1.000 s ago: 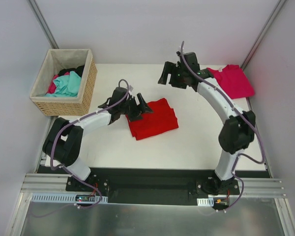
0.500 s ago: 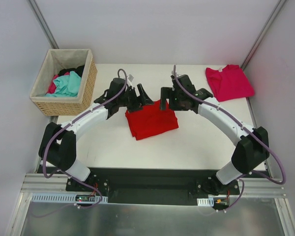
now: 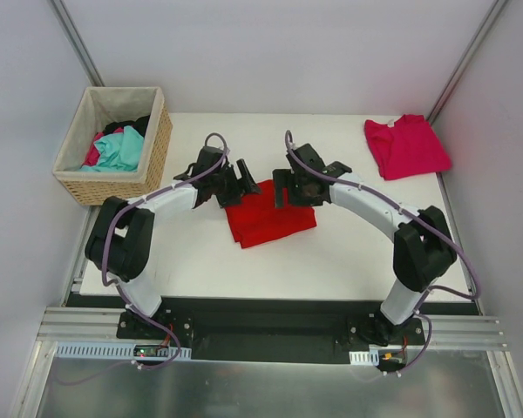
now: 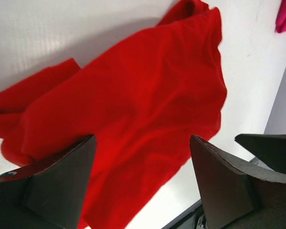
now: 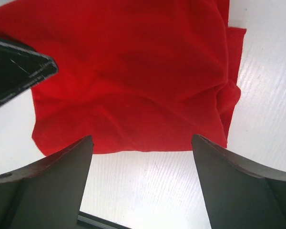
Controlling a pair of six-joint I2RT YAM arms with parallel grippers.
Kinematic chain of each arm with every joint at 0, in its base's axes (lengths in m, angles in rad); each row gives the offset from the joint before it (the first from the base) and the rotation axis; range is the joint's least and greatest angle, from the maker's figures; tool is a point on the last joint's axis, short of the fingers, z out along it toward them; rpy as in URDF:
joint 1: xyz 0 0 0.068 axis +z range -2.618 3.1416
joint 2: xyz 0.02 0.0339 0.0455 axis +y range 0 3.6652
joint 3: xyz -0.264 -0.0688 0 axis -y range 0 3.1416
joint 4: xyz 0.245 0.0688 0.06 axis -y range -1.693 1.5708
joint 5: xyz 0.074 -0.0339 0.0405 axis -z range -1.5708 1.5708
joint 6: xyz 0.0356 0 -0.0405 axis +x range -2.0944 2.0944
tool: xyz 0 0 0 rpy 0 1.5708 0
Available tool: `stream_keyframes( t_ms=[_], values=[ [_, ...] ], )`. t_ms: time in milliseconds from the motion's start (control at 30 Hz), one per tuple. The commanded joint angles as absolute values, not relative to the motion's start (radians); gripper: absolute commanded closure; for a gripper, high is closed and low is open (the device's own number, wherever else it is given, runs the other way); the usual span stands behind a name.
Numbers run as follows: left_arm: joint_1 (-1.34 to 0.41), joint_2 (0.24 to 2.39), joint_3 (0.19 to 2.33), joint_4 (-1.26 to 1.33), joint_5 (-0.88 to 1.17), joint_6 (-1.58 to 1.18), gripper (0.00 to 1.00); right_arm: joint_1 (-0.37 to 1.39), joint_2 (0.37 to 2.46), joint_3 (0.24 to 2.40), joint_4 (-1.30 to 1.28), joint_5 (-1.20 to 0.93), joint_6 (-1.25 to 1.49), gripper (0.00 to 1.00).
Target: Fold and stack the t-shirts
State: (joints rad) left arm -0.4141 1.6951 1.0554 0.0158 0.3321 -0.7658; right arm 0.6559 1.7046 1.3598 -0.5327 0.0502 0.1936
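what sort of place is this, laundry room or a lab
Probably a robotics lab cell, not a home: left arm and right arm bolted to a metal rail, bare panel walls around a white table, and a wicker basket of clothes.

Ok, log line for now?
left jaws: open above folded red cloth t-shirt | right jaws: open above it | folded magenta cloth t-shirt: far-right corner

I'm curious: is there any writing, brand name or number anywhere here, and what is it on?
No text can be read anywhere.
The tag at the neck of the pink t-shirt: too small to read.
The red t-shirt and the basket: no lettering visible.
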Motion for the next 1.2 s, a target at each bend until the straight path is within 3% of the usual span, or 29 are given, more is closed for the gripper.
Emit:
stream_keyframes(
  t_ms=[0,400,700,1167],
  values=[
    [-0.388,1.726,1.046,0.089,0.350,-0.753,0.21,0.666,1.764,1.344,-0.494,0.064,0.202,0.12],
    [-0.351,1.756,0.971,0.127,0.331,-0.765,0.21,0.675,1.919,1.249,-0.397,0.029,0.229,0.12],
    [-0.348,1.773,0.930,0.158,0.347,-0.770,0.22,0.676,1.904,1.200,-0.377,0.029,0.235,0.12],
    [-0.440,1.419,1.025,0.008,0.342,-0.778,0.20,0.712,1.692,1.397,-0.555,0.166,0.164,0.11]
  ],
)
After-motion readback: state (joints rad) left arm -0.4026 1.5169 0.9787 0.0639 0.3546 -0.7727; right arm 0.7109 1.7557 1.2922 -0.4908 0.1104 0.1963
